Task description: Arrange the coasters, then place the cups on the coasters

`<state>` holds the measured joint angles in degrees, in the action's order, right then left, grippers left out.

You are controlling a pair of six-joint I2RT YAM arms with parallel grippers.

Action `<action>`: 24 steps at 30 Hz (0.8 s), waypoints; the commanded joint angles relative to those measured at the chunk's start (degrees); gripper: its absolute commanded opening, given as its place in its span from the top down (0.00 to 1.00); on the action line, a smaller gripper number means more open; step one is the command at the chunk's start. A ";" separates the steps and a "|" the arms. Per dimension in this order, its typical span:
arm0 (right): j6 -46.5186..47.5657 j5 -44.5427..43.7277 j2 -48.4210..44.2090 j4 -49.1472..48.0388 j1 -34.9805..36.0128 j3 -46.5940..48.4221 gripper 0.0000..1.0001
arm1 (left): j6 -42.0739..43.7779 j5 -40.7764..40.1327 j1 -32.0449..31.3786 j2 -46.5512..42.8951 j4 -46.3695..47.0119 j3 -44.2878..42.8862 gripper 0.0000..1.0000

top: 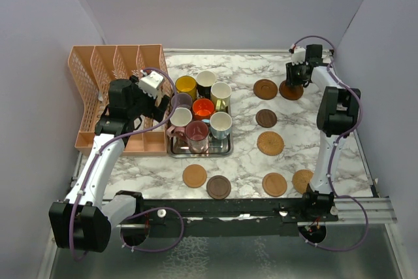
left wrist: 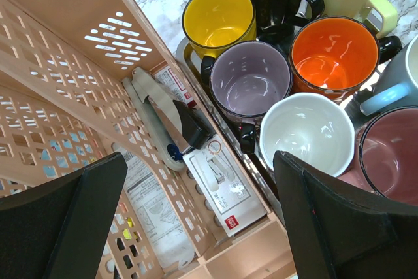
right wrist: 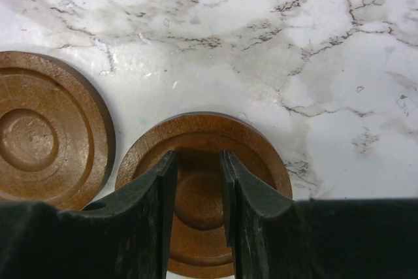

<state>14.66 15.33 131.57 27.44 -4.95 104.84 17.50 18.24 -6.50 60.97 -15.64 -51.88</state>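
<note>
left gripper (left wrist: 199, 161) wide open, empty. its wrist cam shows cups (left wrist: 248, 83) bunched just ahead and right of the fingers, file rack (left wrist: 59, 76) on the left. right gripper (right wrist: 196, 161) jaws narrowly parted, directly over a coaster (right wrist: 261, 161); can't tell if the tips touch it. second coaster (right wrist: 39, 135) just left of it. only the top view shows six more coasters (top: 270, 142), back toward its base on the bench (top: 241, 161).
</note>
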 commanded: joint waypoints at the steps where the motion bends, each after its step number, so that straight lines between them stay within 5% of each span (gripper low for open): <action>1: -1.36 3.77 -6.25 1.00 0.29 -1.92 0.66 | 0.17 1.44 -0.13 -0.63 -0.40 0.02 0.01; 13: 2.79 5.16 -20.54 0.36 0.29 -15.36 0.58 | 0.02 2.06 -0.26 -1.28 -0.36 0.26 0.01; 24: 5.63 -4.65 -21.10 -0.52 -0.44 -24.08 0.57 | -0.13 2.32 -0.22 -1.64 -0.42 0.32 0.01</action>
<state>18.72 14.39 110.00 27.73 -4.91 82.21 17.50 18.70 -6.50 60.93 -15.70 -51.88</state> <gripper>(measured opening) 0.430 0.991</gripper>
